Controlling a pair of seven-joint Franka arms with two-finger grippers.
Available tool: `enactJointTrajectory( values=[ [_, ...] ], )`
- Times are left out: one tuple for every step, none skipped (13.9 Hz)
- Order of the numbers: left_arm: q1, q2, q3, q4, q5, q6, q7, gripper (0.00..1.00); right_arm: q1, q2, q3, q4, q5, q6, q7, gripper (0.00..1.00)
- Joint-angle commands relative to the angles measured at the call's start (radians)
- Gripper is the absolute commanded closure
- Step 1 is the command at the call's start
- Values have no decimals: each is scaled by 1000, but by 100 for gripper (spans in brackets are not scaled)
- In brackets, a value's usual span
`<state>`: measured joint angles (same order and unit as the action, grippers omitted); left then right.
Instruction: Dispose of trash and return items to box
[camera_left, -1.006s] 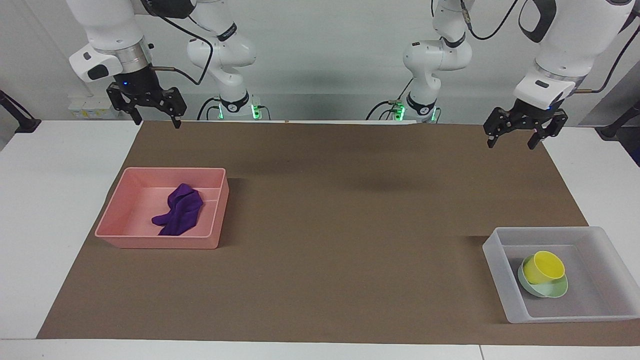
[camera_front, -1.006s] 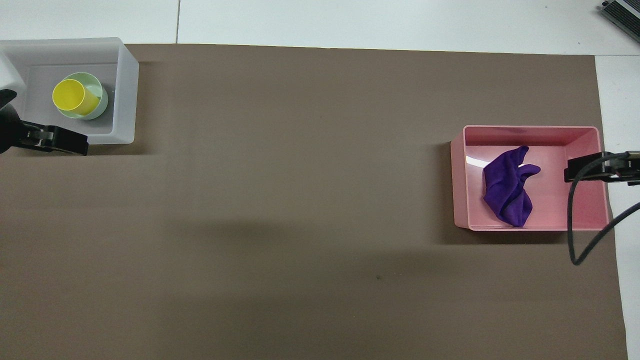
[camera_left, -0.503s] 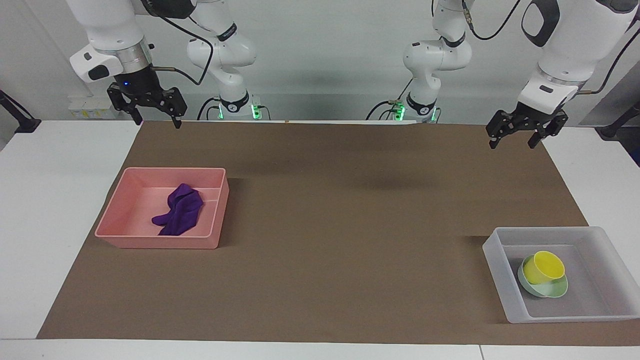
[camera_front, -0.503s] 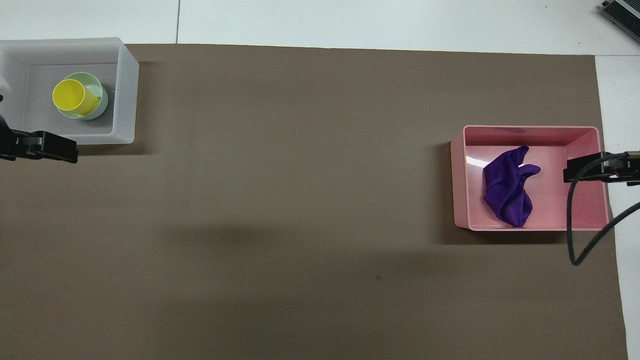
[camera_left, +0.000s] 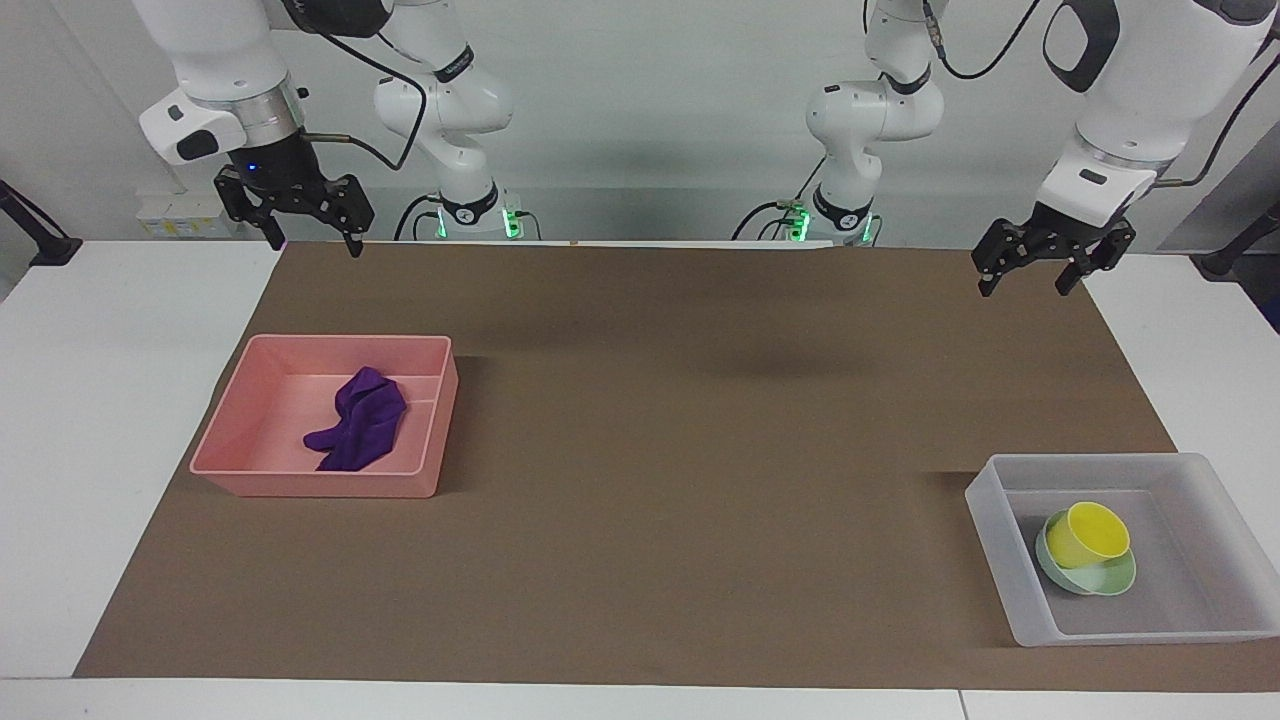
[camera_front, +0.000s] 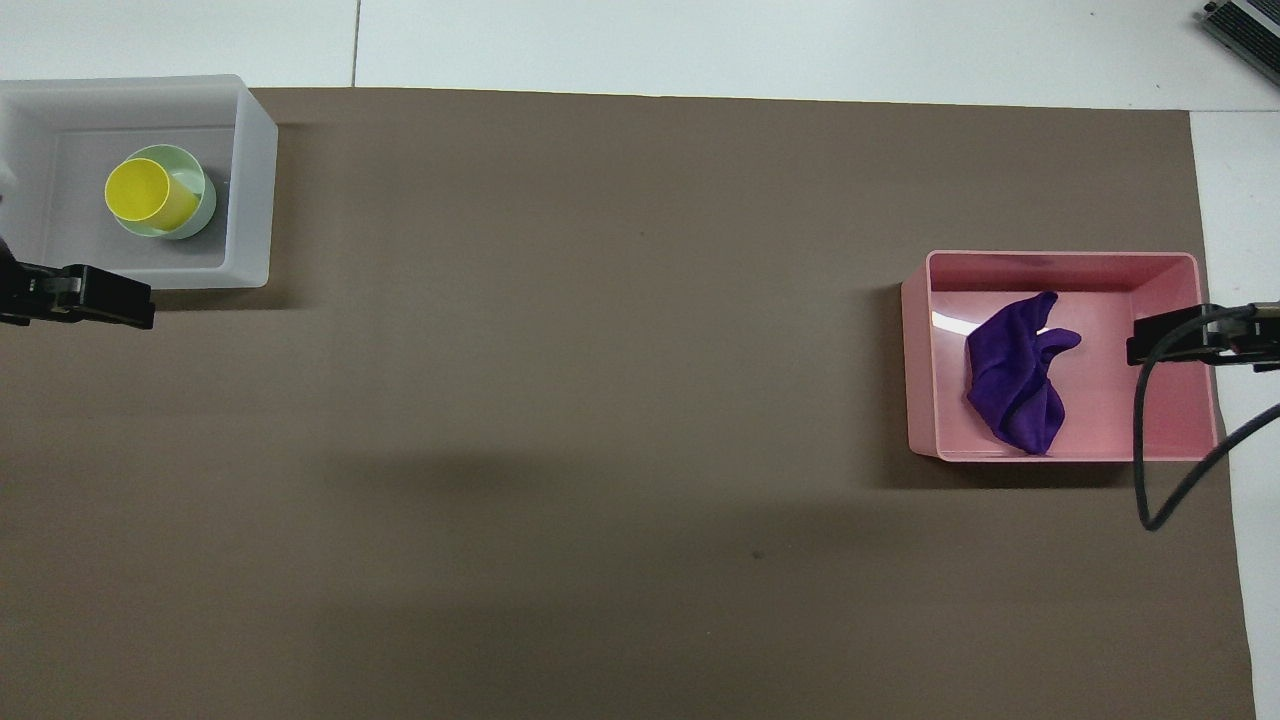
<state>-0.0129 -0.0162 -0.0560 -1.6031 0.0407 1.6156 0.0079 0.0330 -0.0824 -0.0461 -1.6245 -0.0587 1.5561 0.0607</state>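
Note:
The purple cloth (camera_left: 360, 432) lies crumpled in the pink bin (camera_left: 320, 488) toward the right arm's end; it also shows in the overhead view (camera_front: 1015, 385). The yellow cup (camera_left: 1088, 533) lies tilted in the mint-green bowl (camera_left: 1112, 578), and both sit in the clear-white box (camera_left: 1095, 460) toward the left arm's end. My left gripper (camera_left: 1027, 286) is open and empty, raised over the mat's edge, apart from the box. My right gripper (camera_left: 312, 243) is open and empty, raised over the pink bin's end.
A brown mat (camera_left: 700, 450) covers most of the white table (camera_left: 100, 400). The right arm's black cable (camera_front: 1150, 450) hangs over the pink bin's end in the overhead view.
My left gripper has hardly moved. The right gripper has hardly moved. The cloth, cup and bowl have not moved.

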Motion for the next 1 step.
enactJointTrajectory(
  values=[
    [8, -28, -4, -40, -16, 24, -6, 0, -8, -25, 8, -25, 8, -10, -7, 0]
  ],
)
